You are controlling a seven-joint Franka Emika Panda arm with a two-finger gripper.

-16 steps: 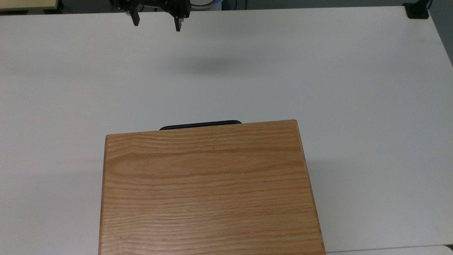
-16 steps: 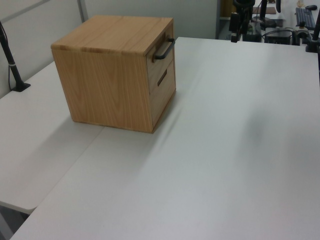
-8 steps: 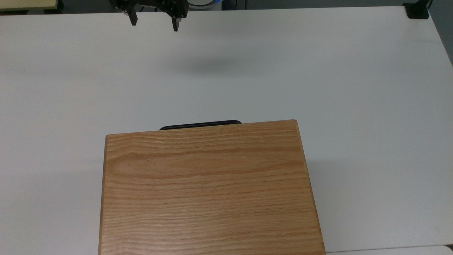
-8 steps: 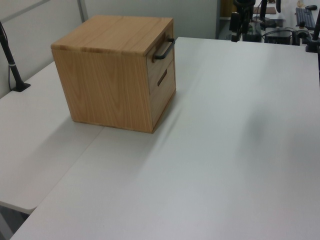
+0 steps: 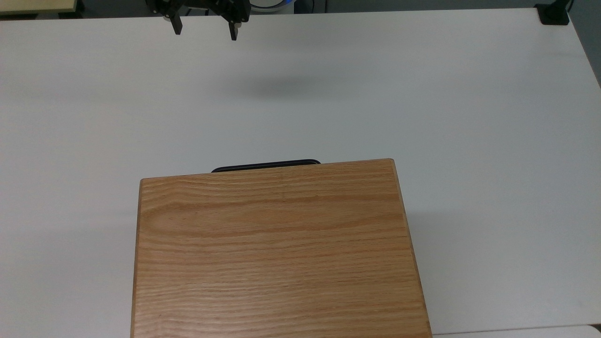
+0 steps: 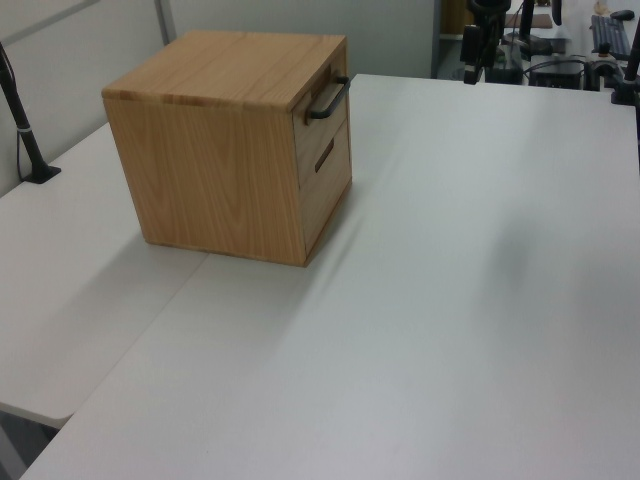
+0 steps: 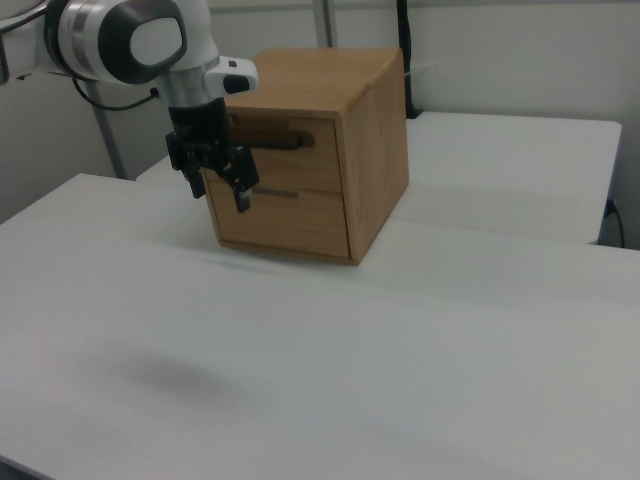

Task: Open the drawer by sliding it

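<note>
The end effector [image 5: 204, 29] hangs above the far edge of the white tabletop [image 5: 422, 94] in the top view, its two black fingers [image 5: 177, 26] spread wide apart and holding nothing, well apart from the oak cabinet [image 5: 277, 253]. The drawer [image 7: 285, 155] sits fully pushed into the upper front of the cabinet, its front flush with the cabinet face, with the black bar handle [image 6: 326, 100] standing out from it and a second front with a slot below. In the right view the end effector [image 7: 222, 185] appears before the cabinet's front, raised off the tabletop [image 7: 400, 350].
</note>
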